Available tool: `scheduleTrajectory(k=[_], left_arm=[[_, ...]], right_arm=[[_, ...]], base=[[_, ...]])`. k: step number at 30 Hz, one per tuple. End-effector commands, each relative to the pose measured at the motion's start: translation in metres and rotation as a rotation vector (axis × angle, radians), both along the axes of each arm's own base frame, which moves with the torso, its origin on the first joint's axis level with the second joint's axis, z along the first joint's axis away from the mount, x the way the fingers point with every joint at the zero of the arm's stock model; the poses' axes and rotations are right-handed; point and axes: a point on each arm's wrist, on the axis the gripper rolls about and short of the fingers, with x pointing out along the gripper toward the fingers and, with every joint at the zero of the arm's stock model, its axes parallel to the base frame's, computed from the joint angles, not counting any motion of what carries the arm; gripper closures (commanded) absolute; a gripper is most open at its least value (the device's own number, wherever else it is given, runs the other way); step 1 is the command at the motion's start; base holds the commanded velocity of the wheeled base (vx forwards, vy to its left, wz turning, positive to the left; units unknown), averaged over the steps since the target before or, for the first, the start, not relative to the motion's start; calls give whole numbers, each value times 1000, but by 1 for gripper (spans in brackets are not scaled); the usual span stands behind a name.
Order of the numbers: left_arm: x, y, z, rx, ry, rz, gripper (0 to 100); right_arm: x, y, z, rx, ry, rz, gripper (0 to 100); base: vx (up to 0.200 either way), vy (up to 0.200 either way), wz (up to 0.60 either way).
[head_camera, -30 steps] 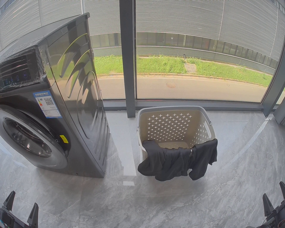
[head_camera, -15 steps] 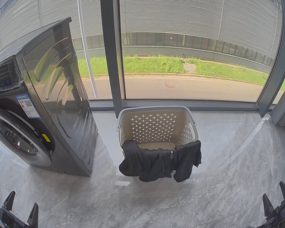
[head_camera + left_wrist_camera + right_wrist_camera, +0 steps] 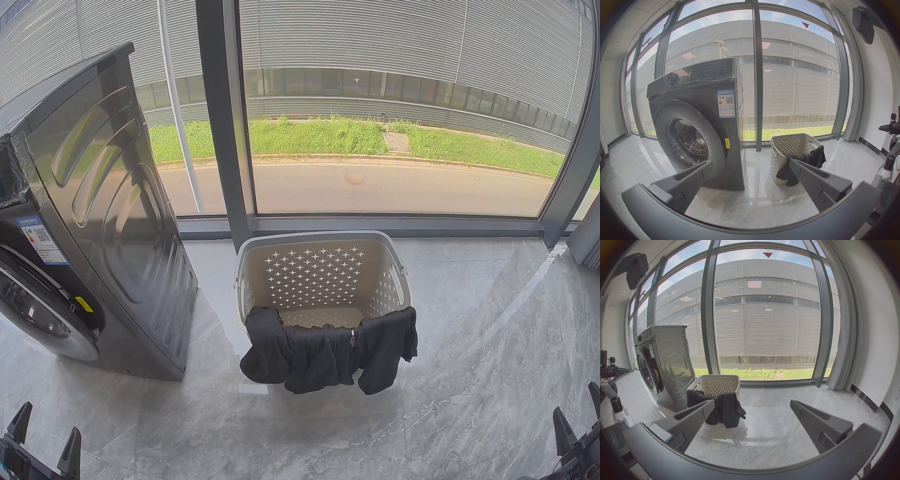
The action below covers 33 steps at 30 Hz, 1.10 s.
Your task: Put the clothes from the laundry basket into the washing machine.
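Rising well beyond both grippers, a tall window (image 3: 400,125) closes off the far side of the room. Ahead of the left gripper (image 3: 49,425) and a little to its outer side stands the dark washing machine (image 3: 94,219), with its round door (image 3: 689,142) turned toward that gripper. The white laundry basket (image 3: 312,275) sits on the grey floor (image 3: 312,437) near the machine's side. It is well ahead of both grippers and roughly midway between them. Dark clothes (image 3: 325,356) hang over the basket's rim on the side facing the grippers, partly inside and partly spilling down the outer wall. The left gripper is low and well short of the basket, its two fingers spread wide with nothing between them. The right gripper (image 3: 575,403) is likewise spread wide and empty, well apart from the clothes.
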Motion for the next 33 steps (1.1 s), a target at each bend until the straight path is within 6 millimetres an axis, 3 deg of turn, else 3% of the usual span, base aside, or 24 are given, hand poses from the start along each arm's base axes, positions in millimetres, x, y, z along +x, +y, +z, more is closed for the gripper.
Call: scheduleTrajectory(k=[1, 20, 29, 33], left_arm=[[0, 0, -4, 0, -2, 0, 0], [0, 0, -4, -1, -2, 2, 0], [0, 0, -4, 0, -2, 2, 0], [0, 0, -4, 0, -2, 2, 0]], right_arm=[[0, 0, -5, 0, 1, 1, 0], [0, 0, -5, 0, 1, -1, 0], [0, 0, -5, 0, 1, -1, 0], [0, 0, -5, 0, 1, 1, 0]], base=[[200, 0, 0], [11, 0, 0], [200, 0, 0], [0, 0, 0]])
